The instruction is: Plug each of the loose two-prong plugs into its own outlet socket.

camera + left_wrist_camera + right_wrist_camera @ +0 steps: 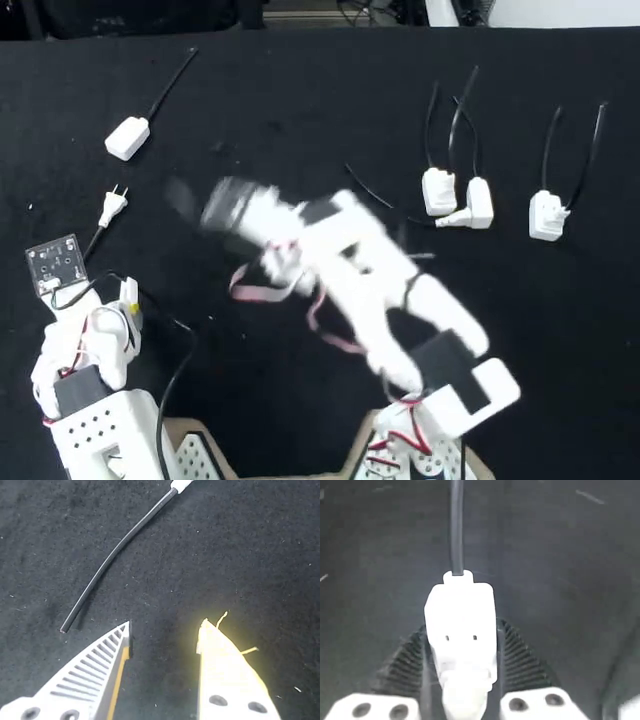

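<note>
My right gripper (462, 630) is shut on a white outlet block (461, 615) whose black cord (457, 525) runs straight away from it. In the high view that arm stretches, blurred, across the middle of the table, with its gripper (195, 205) left of centre. A loose two-prong plug (113, 205) lies at the left. Beyond it is a white outlet block (127, 138) with a cord. My left gripper (165, 625) hangs open over bare black cloth near a thin black cord (117, 547); its arm sits folded at the near left (128, 295).
Three white plug-and-socket pieces (438, 190), (478, 205), (545, 215) with cords lie at the right. A clear square plate (57, 260) is fixed to the left arm's wrist. A cord from the white plug at the right reaches mid-table. A black cloth (300, 90) covers the table.
</note>
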Robot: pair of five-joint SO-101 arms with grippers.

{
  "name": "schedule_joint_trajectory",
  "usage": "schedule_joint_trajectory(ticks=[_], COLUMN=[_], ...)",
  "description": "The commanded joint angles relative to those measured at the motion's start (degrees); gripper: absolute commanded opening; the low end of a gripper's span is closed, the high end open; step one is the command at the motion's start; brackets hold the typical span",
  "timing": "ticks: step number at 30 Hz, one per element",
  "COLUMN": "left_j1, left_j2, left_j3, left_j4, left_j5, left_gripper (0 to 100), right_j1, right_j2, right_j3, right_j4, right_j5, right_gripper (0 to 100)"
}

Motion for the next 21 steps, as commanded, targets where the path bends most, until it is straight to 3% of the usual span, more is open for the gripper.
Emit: schedule_joint_trajectory(ticks=[1, 6, 9, 21], left_j1=[-0.2, -0.2, -0.2, -0.2], left_j2=[-0.5, -0.5, -0.5, -0.5], left_j3=[-3.7, -3.7, -3.7, -3.6], left_j4=[0.1, 0.1, 0.1, 0.1], left_j5=[0.4, 1.6, 1.6, 1.8], left_gripper=[22, 22, 22, 22], right_j1=[10.4, 17.2, 20.5, 27.9], right_j2=[-1.6, 10.8, 21.5, 59.7], right_j3=[-21.9, -44.1, -56.5, -96.7], right_j4=[15.6, 25.6, 28.3, 35.9], right_j5=[-19.9, -29.5, -31.6, -28.9], right_gripper=[1.8, 1.8, 1.8, 1.8])
